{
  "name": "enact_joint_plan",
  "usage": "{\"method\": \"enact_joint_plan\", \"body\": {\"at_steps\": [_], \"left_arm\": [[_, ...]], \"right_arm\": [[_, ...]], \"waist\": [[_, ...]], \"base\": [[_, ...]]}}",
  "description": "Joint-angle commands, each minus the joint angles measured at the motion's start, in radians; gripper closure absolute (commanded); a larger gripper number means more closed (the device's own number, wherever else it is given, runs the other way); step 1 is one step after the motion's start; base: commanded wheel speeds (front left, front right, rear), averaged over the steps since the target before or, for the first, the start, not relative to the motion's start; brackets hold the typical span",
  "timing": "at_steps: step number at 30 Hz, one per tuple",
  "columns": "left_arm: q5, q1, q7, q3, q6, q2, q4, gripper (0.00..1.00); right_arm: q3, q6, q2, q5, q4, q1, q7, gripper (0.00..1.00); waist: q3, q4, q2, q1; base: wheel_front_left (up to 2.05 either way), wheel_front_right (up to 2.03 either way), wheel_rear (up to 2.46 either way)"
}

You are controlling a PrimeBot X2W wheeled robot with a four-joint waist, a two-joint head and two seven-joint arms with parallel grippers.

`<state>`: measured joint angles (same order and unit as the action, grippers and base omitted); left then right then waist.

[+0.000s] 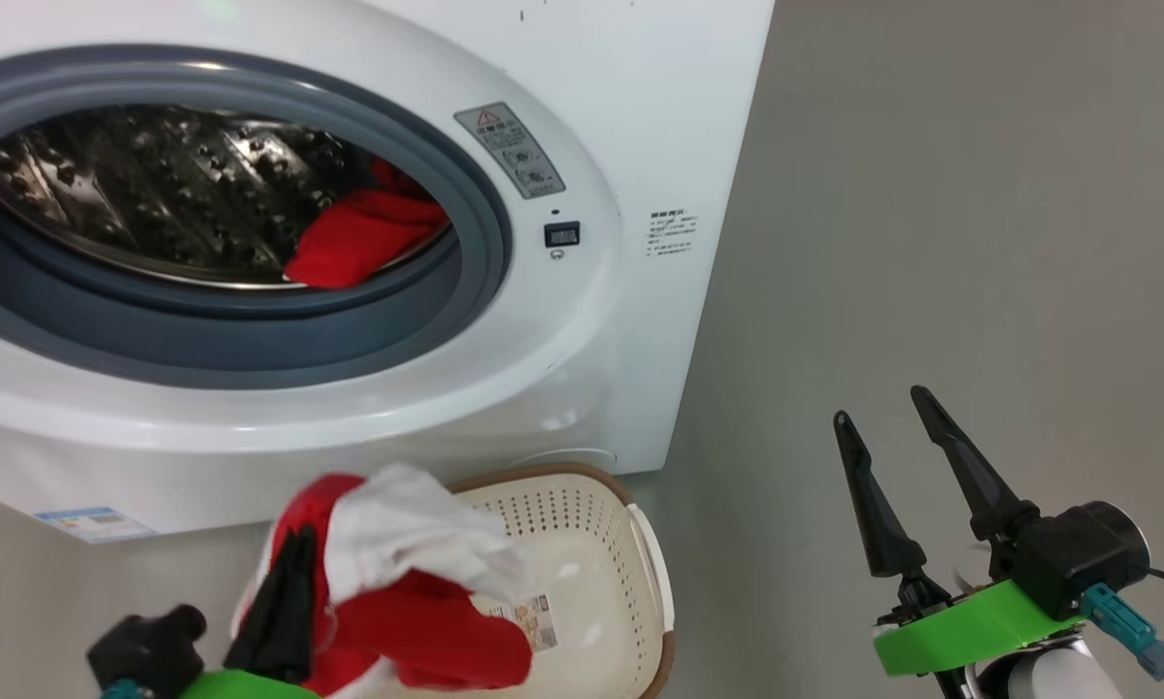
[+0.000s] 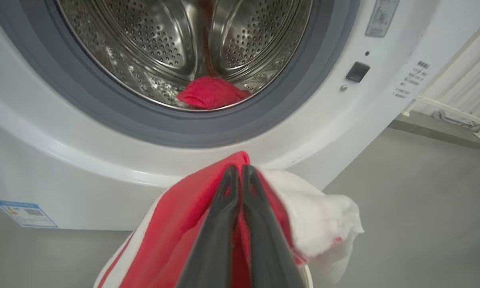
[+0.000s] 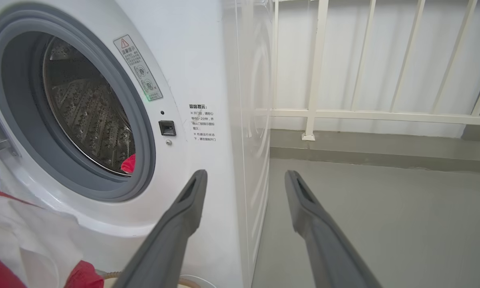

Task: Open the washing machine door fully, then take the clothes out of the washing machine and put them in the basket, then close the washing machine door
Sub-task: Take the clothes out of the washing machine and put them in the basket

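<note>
The left fingers (image 1: 285, 602) are clenched on a red and white garment (image 1: 416, 582), which bunches around them and drapes over the left part of the basket (image 1: 582, 505). The basket stands on the floor just in front of the washing machine (image 1: 640, 116), below the right side of the drum opening. For the drop, it lies beneath the fingers and slightly to the robot's right. A small shift rightward would probably centre the bundle over the opening before letting go. A second red garment (image 1: 363, 243) lies low in the drum at its right side, up and ahead of the left fingers, which point almost straight at it in the left wrist view. The right fingers (image 1: 970, 476) are released and spread wide, well apart to the right, so the left arm is nearer.
</note>
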<state>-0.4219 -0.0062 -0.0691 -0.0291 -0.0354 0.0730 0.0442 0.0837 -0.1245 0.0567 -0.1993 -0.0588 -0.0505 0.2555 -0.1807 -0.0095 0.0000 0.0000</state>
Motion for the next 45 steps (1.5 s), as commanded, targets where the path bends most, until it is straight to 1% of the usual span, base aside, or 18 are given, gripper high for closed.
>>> {"method": "enact_joint_plan", "body": {"at_steps": [1, 8, 14, 17, 21, 27, 32, 37, 41, 42, 43, 44, 45], "left_arm": [[-0.011, -0.034, -0.014, 0.03, -0.008, 0.006, 0.012, 1.0], [-0.117, -0.187, -0.027, 0.009, -0.048, -0.012, 0.369, 1.0], [-0.142, -0.352, -0.054, -0.017, -0.073, -0.014, 0.672, 1.0], [-0.154, -0.431, -0.069, -0.027, -0.083, -0.014, 0.798, 1.0], [-0.202, -0.532, -0.021, -0.032, -0.09, -0.017, 0.951, 1.0], [-0.243, -0.653, 0.041, -0.063, -0.094, -0.02, 1.104, 1.0], [-0.267, -0.697, 0.09, -0.095, -0.095, -0.02, 1.169, 1.0], [-0.278, -0.707, 0.085, -0.104, -0.095, 0.014, 1.204, 1.0], [-0.284, -0.707, 0.066, -0.102, -0.095, 0.031, 1.222, 1.0], [-0.278, -0.708, 0.04, -0.11, -0.095, 0.038, 1.226, 0.87], [-0.278, -0.708, 0.04, -0.11, -0.095, 0.038, 1.226, 0.87], [-0.28, -0.709, 0.027, -0.108, -0.095, 0.039, 1.228, 0.8], [-0.285, -0.711, 0.022, -0.107, -0.095, 0.037, 1.229, 0.64]], "right_arm": [[0.028, -0.006, 0.009, -0.009, 0.028, -0.033, 0.006, 0.0], [0.038, -0.006, 0.013, -0.007, 0.033, -0.067, 0.006, 0.0], [0.051, -0.006, 0.013, -0.006, 0.041, -0.104, 0.006, 0.0], [0.058, -0.006, 0.012, -0.003, 0.039, -0.126, 0.006, 0.0], [0.06, -0.006, 0.011, 0.009, 0.05, -0.147, 0.006, 0.0], [0.075, -0.006, 0.009, 0.014, 0.06, -0.185, 0.006, 0.0], [0.095, -0.006, 0.003, 0.012, 0.065, -0.223, 0.006, 0.0], [0.098, -0.006, -0.003, 0.005, 0.071, -0.246, 0.006, 0.0], [0.09, -0.006, -0.005, 0.004, 0.069, -0.242, 0.006, 0.0], [0.089, -0.006, -0.006, 0.0, 0.07, -0.241, 0.006, 0.0], [0.089, -0.006, -0.006, 0.0, 0.07, -0.241, 0.006, 0.0], [0.088, -0.006, -0.006, -0.004, 0.07, -0.241, 0.006, 0.0], [0.086, -0.006, -0.006, -0.007, 0.069, -0.241, 0.006, 0.0]], "waist": [[-0.023, 0.004, 0.0, 0.0], [-0.09, 0.009, 0.0, 0.0], [-0.15, 0.001, 0.0, 0.0], [-0.185, -0.007, 0.0, 0.0], [-0.24, -0.015, 0.0, 0.0], [-0.321, -0.033, 0.0, 0.0], [-0.383, -0.07, 0.0, 0.0], [-0.428, -0.119, 0.0, 0.0], [-0.446, -0.14, 0.0, 0.0], [-0.45, -0.145, 0.0, 0.0], [-0.45, -0.145, 0.0, 0.0], [-0.452, -0.147, 0.0, 0.0], [-0.452, -0.148, 0.0, 0.0]], "base": [[0.0, 0.0, 0.0], [0.0, 0.0, 0.0], [0.0, 0.0, 0.0], [0.0, 0.0, 0.0], [0.0, 0.0, 0.0], [0.0, 0.0, 0.0], [0.0, 0.0, 0.0], [0.0, 0.0, 0.0], [0.0, 0.0, 0.0], [0.0, 0.0, 0.0], [0.0, 0.0, 0.0], [0.0, 0.0, 0.0], [0.0, 0.0, 0.0]]}}
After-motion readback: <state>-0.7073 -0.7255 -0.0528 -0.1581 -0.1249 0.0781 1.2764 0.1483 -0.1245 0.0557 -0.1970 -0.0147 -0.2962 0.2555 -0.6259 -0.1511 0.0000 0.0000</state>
